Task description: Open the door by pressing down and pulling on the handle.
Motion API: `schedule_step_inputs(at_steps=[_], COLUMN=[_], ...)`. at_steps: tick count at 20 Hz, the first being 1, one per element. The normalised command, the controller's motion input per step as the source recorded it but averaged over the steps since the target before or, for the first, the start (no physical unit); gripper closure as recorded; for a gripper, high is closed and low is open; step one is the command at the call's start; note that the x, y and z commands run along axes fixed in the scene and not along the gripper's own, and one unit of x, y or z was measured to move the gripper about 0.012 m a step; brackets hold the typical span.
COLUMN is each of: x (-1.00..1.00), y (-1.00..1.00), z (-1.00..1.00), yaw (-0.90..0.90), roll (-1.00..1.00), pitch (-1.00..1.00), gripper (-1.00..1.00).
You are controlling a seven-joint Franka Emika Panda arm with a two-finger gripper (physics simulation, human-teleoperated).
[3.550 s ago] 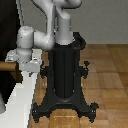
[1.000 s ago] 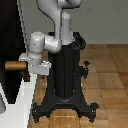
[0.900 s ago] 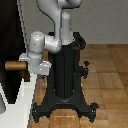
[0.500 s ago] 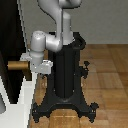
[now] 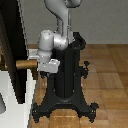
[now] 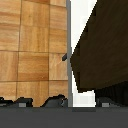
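Note:
The door point(image 5: 12, 50) is a tall dark panel with a pale edge, standing at the exterior view's left in a white frame point(image 5: 10, 112). A short tan handle point(image 5: 23, 65) sticks out from it toward the arm. My gripper point(image 5: 38, 66) is at the handle's free end, and the white hand covers the fingers, so their grip is hidden. In the wrist view the dark brown door point(image 6: 102, 50) fills one side, beside a strip of the white frame point(image 6: 76, 20). The handle does not show there.
The black robot pedestal point(image 5: 66, 75) with its spread feet point(image 5: 85, 111) stands just beside the door, at the exterior view's right of it. Wood floor point(image 5: 107, 70) lies beyond, and a grey wall is behind.
The handle and the door's edge have shifted toward the exterior view's right, along with my gripper. The door panel now stands swung further out of its frame.

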Motion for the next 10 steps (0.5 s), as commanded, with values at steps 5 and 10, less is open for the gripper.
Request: schedule_step_inputs(at_steps=[5,10], x=[0.0,0.0], y=[0.0,0.0], z=[0.0,0.0], yaw=[0.0,0.0], roll=[0.0,0.0], pitch=[0.0,0.0], gripper=[-1.0,-1.0])
